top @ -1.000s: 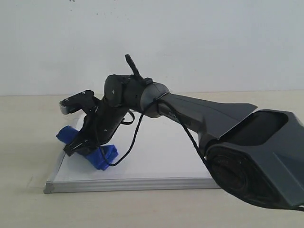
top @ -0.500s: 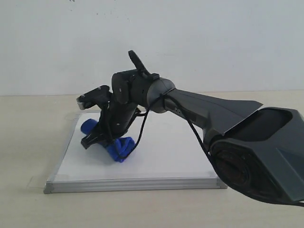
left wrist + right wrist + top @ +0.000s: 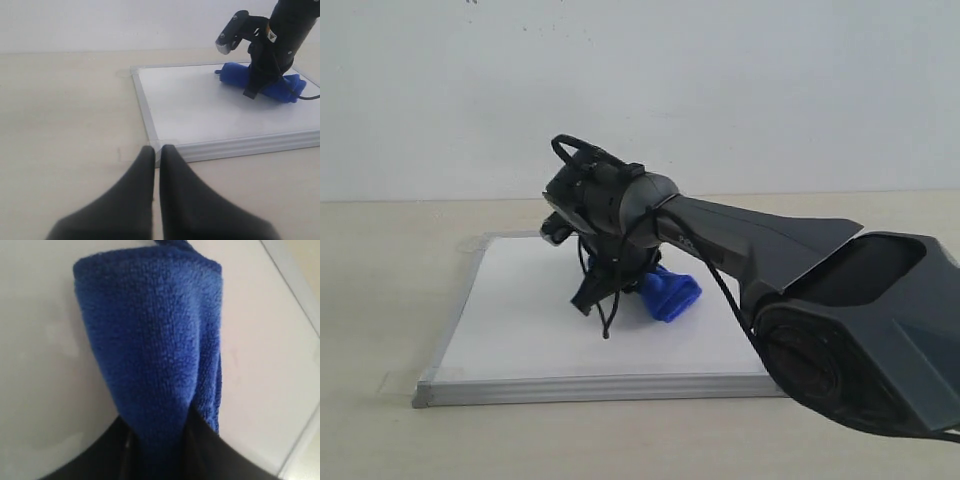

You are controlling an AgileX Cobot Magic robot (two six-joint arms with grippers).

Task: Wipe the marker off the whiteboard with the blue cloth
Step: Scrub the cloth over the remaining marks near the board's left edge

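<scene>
Counter (image 3: 380,270) of pale beige fills the left of the exterior frame, and the whiteboard (image 3: 510,320) lies flat on it from lower left to centre. At centre the right gripper (image 3: 603,288) reaches down over the board, its jaws pinching the blue cloth (image 3: 670,295), which lies against the white surface just right of them. The left gripper (image 3: 156,150), jaws pressed together, hangs over bare counter close to a board corner.

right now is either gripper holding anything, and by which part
The right gripper holds the blue cloth, jaws pinching the roll near its middle, against the whiteboard. The left gripper is shut on nothing.
</scene>
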